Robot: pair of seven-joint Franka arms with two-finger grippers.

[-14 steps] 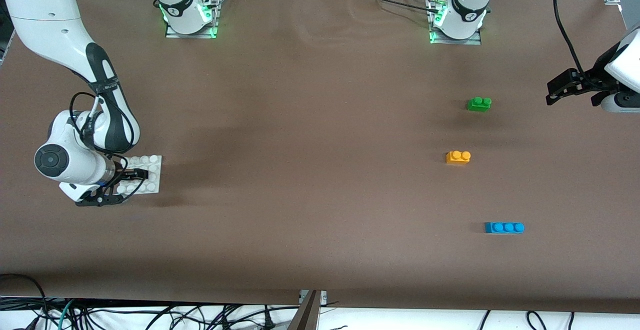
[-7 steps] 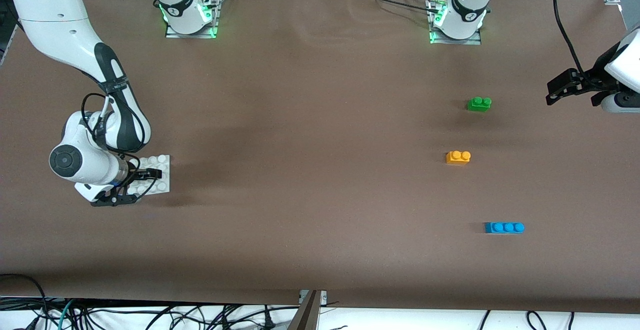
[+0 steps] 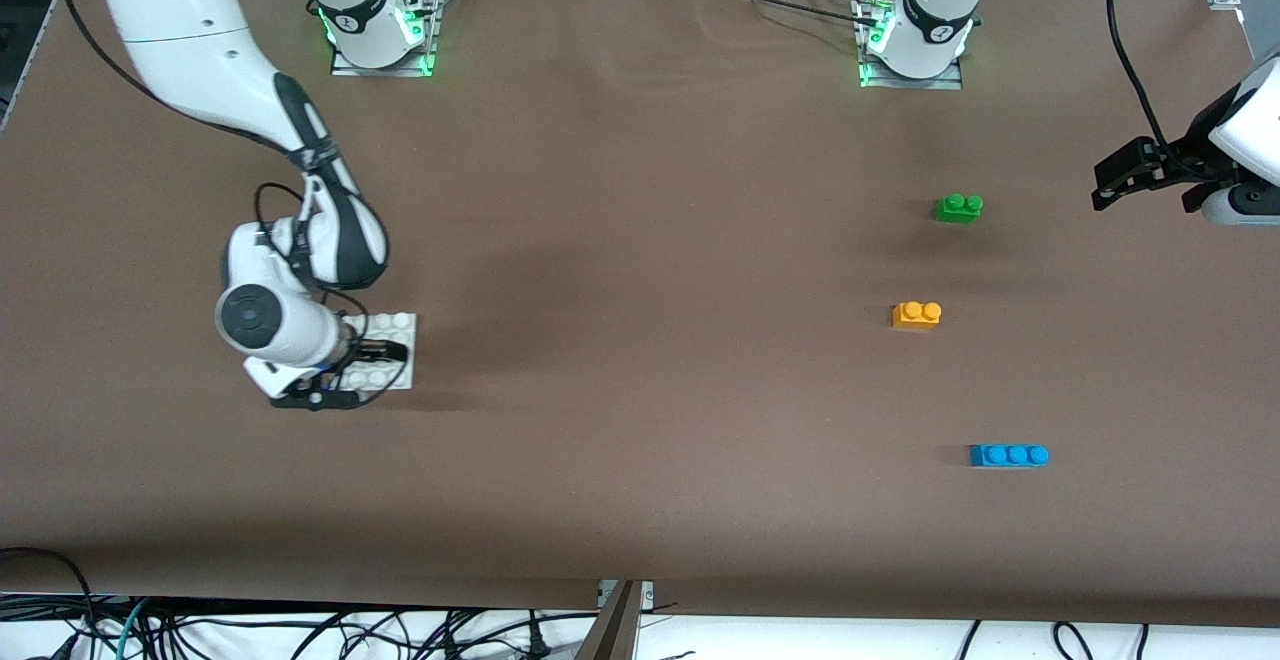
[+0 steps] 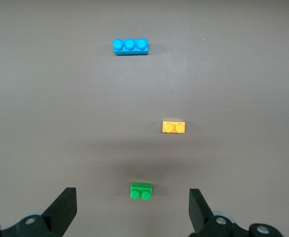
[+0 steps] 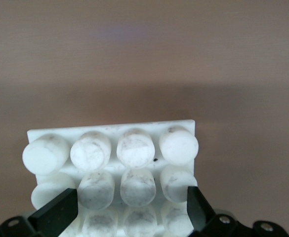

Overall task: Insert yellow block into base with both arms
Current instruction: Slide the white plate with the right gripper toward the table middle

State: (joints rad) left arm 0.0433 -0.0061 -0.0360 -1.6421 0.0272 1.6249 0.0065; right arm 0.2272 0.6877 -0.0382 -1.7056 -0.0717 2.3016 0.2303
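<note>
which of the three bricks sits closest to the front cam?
The blue brick: longest, three studs, lowest in the front view. The yellow block and green brick lie farther away.

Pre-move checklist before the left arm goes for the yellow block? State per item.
1. Right gripper on the base: not ok, fingers still open.
2. Left gripper open, waiting over the left arm's end of the table. Ok.
3. Yellow block studs up, on the table. Ok.
4. Room around it: green brick lies farther from the front camera, blue brick nearer, neither touching it. Ok.
5. Yellow block in the left gripper: not ok, not yet grasped.
6. Base lifted off the table: cannot tell.
</note>
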